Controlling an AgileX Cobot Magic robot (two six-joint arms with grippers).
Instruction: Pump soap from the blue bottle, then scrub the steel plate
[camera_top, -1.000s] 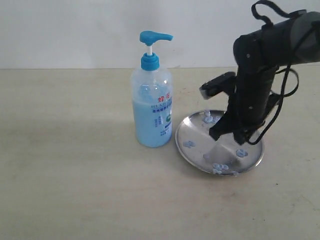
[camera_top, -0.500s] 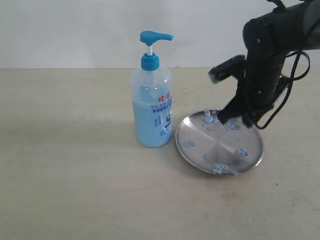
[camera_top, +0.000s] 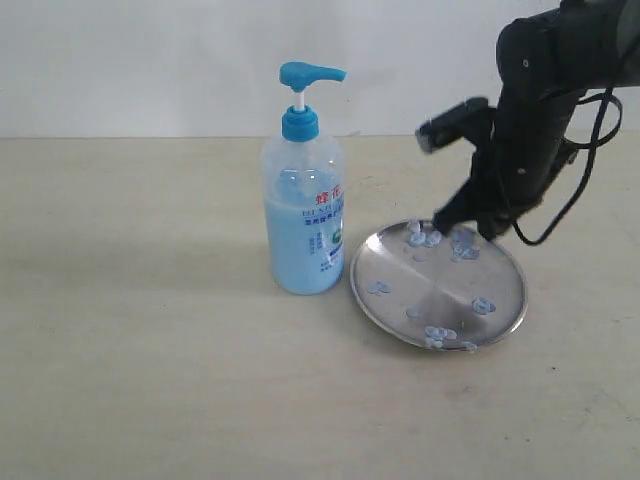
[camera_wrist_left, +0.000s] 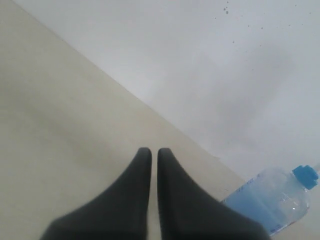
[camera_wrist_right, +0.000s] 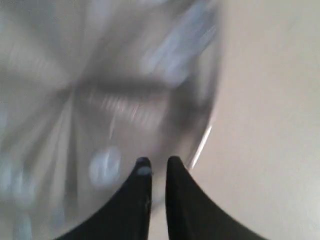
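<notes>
The blue bottle (camera_top: 305, 205) stands upright on the table, its lower part filled with pale blue soap (camera_top: 297, 250). Right beside it lies the steel plate (camera_top: 440, 285), dotted with several light-blue blobs (camera_top: 483, 305). My right gripper (camera_top: 466, 229) hangs over the plate's far rim with its fingers close together and nothing between them. In the right wrist view the plate (camera_wrist_right: 100, 100) is blurred, and the right gripper (camera_wrist_right: 158, 161) has a soap smear on one fingertip (camera_wrist_right: 144, 171). My left gripper (camera_wrist_left: 151, 150) is shut over bare table, with the bottle (camera_wrist_left: 272, 200) off to one side.
A pale wall runs behind the beige table (camera_top: 140, 330). The right arm's black cable (camera_top: 590, 160) loops beside the plate's far right. The left arm does not show in the exterior view.
My right gripper has lifted from the plate's middle and moved back toward its far rim. The bottle and plate have not moved.
</notes>
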